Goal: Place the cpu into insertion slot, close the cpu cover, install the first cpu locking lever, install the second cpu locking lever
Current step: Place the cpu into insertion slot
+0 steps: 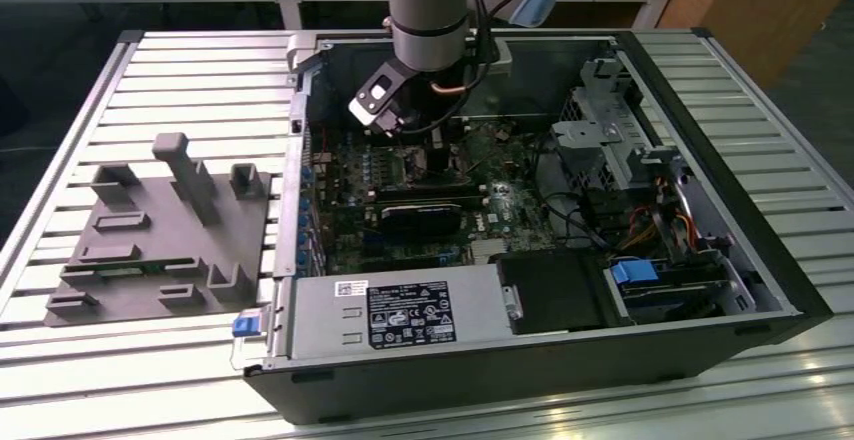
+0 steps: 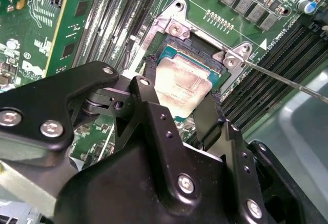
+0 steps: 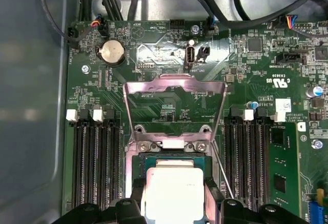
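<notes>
Black two-finger tool is gripping the flat silver-grey square cpu at the motherboard socket, needing level, square, slide-free seating, silvery hinged-frame cpu cover standing raised.

Exterior view looking down from above on the whole open computer case, both wrist views hovering close, sharing the cpu.

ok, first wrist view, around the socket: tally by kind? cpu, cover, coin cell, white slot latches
cpu: 1
cpu cover: 1
coin cell: 1
white slot latches: 4
Total: 7
</notes>
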`<action>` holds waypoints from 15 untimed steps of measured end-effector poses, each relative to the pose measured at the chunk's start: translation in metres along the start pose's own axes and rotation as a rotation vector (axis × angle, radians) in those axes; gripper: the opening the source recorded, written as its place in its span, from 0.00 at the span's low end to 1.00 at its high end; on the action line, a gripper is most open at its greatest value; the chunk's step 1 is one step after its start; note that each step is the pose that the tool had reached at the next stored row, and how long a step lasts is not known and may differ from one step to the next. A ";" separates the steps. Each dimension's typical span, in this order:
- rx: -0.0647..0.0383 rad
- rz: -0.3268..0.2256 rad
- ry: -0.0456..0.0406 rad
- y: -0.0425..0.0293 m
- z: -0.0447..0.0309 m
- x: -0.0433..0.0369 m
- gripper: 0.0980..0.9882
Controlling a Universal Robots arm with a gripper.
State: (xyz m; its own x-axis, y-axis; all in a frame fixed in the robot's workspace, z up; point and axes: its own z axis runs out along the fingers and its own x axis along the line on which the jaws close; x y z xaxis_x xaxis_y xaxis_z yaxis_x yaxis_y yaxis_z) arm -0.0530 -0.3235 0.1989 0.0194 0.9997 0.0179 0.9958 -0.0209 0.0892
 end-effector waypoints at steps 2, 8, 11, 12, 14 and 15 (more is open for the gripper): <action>0.000 0.003 -0.0002 -0.0005 0.0015 0.0002 0.49; 0.000 0.008 -0.0007 -0.0014 0.0046 0.0009 0.49; 0.000 0.006 -0.0003 -0.0016 0.0053 0.0009 0.49; 0.000 0.001 0.0005 -0.0016 0.0056 0.0009 0.49; 0.000 -0.017 0.0022 -0.0017 0.0061 0.0009 0.49; 0.001 -0.025 0.0028 -0.0017 0.0062 0.0009 0.49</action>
State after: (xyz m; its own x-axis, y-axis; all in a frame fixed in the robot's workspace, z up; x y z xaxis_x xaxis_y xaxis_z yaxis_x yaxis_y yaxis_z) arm -0.0541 -0.3225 0.1926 -0.0058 0.9998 0.0185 0.9960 0.0041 0.0891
